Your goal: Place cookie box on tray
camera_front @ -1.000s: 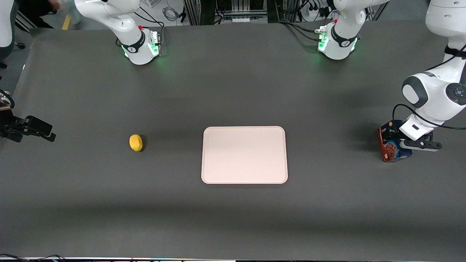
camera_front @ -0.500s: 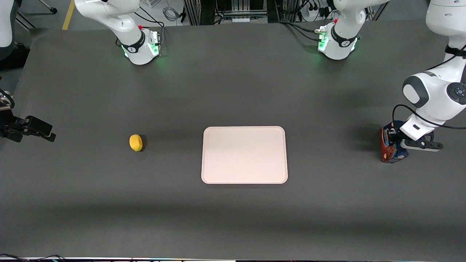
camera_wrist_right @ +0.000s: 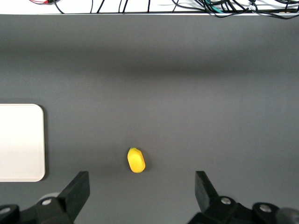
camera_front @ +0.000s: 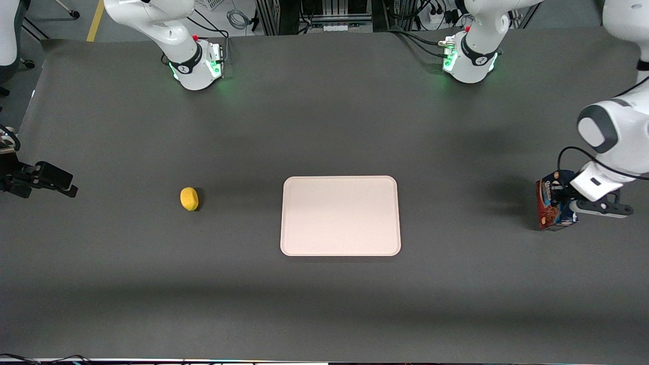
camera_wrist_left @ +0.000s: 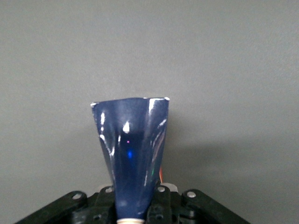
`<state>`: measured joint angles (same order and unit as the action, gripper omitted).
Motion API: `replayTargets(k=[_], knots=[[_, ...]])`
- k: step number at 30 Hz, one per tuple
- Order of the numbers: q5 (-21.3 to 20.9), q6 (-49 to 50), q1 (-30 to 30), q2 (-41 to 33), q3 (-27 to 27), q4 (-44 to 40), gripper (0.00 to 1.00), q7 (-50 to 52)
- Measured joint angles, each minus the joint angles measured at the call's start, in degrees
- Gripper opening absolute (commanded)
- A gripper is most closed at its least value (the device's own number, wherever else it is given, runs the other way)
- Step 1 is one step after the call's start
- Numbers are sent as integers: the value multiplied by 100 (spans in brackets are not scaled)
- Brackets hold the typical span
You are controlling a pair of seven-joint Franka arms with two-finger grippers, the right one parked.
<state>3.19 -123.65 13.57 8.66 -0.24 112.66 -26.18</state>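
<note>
Gripper (camera_front: pixel 564 198) apparently around cookie box (camera_front: pixel 550 208)

The cookie box (camera_front: pixel 554 208) looks like glossy printed cardboard; in the left wrist view its dark blue panel (camera_wrist_left: pixel 133 156) is creased and catches bright glints where the gripper (camera_front: pixel 567 202), matt black plastic, pinches it. The tray (camera_front: pixel 340 216) looks smooth, pale, faintly satin plastic. The counter (camera_front: pixel 324 126) wears a matt dark grey covering. The yellow lump (camera_front: pixel 189 198) looks dull and slightly rough.

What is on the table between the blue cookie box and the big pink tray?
Nothing: the front view shows only bare dark table between the small dark blue cookie box, held in the left gripper, and the flat pale pink tray.
</note>
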Motion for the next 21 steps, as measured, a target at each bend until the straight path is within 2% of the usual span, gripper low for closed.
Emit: replayTargets(k=[5,8,11,16,21], knots=[[1,1769,-7,-281,-26,-1119,4,4],[-5,2425,-6,-339,-20,-1701,4,4],[-7,2707,-5,-340,-15,-2038,4,5],[3,2750,-4,-284,-96,-2119,4,219],[24,2876,-8,-219,-657,-2120,4,1257]])
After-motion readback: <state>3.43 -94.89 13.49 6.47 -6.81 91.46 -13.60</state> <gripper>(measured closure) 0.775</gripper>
